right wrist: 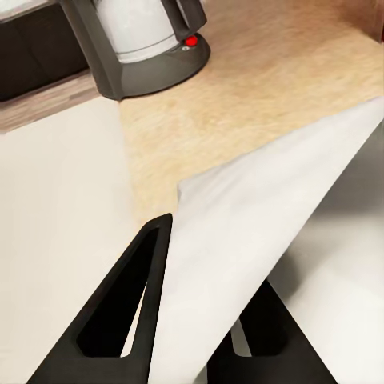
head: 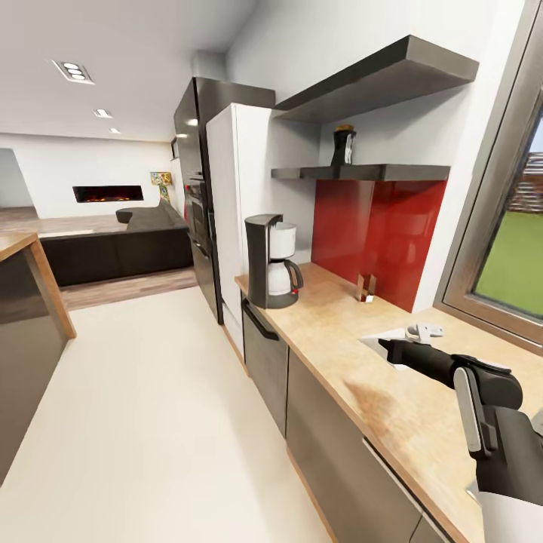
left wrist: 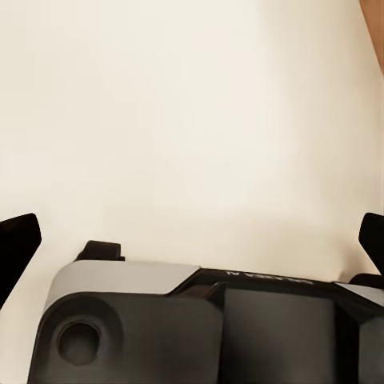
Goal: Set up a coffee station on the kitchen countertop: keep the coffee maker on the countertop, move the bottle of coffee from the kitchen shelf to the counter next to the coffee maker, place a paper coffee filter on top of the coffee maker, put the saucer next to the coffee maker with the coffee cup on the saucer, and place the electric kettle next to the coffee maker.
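Now the right claw (right wrist: 192,320) pinches the paper coffee filter (right wrist: 264,208) over the worktop (head: 332,332), coffee maker (head: 271,260) at eleven o'clock, presumably its destination.

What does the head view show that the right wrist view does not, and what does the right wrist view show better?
The head view alone takes in the bottle of coffee standing on the kitchen shelf, the red wall panel and the window. The right wrist view alone shows, up close, the right pincer shut on the paper coffee filter. Both show the coffee maker standing on the countertop.
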